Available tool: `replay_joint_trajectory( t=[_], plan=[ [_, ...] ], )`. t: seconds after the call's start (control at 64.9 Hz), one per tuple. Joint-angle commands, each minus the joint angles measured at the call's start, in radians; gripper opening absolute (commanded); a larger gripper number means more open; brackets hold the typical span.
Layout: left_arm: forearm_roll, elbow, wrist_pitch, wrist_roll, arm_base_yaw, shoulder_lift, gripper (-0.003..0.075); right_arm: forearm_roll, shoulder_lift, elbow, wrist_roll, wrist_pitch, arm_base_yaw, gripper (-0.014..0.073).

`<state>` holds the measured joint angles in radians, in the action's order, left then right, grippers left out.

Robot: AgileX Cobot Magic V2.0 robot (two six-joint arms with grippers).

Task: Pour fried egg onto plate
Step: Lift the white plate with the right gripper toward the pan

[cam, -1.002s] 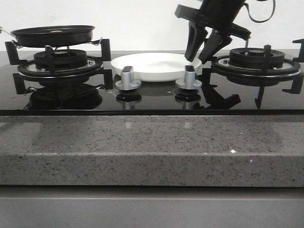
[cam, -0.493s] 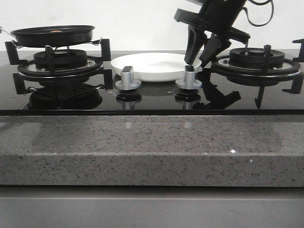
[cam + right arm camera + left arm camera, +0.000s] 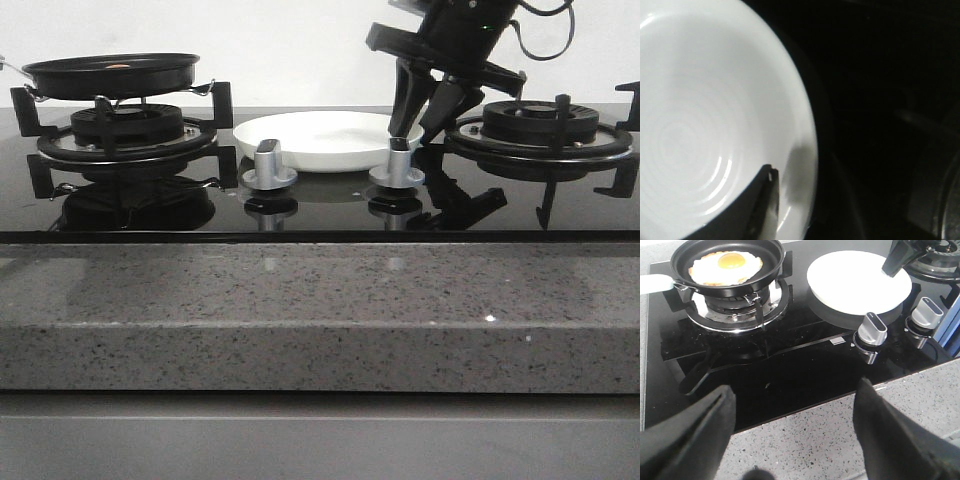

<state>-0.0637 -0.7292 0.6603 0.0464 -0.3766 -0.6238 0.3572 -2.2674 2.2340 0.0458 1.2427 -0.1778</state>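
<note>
Black frying pan [image 3: 110, 73] sits up on the left burner [image 3: 127, 128], the right burner [image 3: 540, 125] stands bare. Two silver knobs [image 3: 268, 165] poke up from the glossy black cooktop [image 3: 320, 205], speckled grey counter [image 3: 320, 310] in front.

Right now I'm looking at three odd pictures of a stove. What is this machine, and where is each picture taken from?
It is a robot with two arms, each ending in jaws. One picture looks forward over the gas hob; the other two come from cameras on the wrists. On the left burner sits a frying pan holding the fried egg. The empty white plate lies between the burners, behind two silver knobs. The right gripper hangs open over the plate's right rim. The left gripper is open too, holding nothing.
</note>
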Motion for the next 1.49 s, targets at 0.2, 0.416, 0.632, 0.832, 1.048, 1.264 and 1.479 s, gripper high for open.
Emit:
replay_joint_trajectory(
  t=[0.2,0.416,0.632,0.832,1.048,1.264,1.479],
  plan=[
    [-0.006,-0.036,-0.082,0.003,-0.008,-0.007,0.0494,0.027,0.046,0.032,0.002,0.091,0.004,0.0045],
    [-0.006,-0.036,-0.082,0.003,-0.008,-0.007,0.0494,0.037,0.061,0.086,0.001,0.090,0.004,-0.0067],
    [-0.006,-0.036,-0.082,0.003,-0.008,-0.007,0.0494,0.055,0.126,0.135,-0.012,0.090,0.004,-0.0068],
    [-0.006,-0.036,-0.082,0.003,-0.008,-0.007,0.0494,0.093,0.250,0.086,-0.020,0.091,0.001,-0.0068],
    [-0.006,-0.036,-0.082,0.003,-0.008,-0.007,0.0494,0.093,0.424,-0.176,0.008,0.045,-0.015,-0.0068],
    [-0.006,-0.036,-0.082,0.003,-0.008,-0.007,0.0494,0.091,0.619,-0.527,0.052,-0.163,-0.070,-0.0068],
    [-0.006,-0.036,-0.082,0.003,-0.008,-0.007,0.0494,0.091,0.687,-0.772,0.059,-0.311,-0.098,-0.0068]
  ],
)
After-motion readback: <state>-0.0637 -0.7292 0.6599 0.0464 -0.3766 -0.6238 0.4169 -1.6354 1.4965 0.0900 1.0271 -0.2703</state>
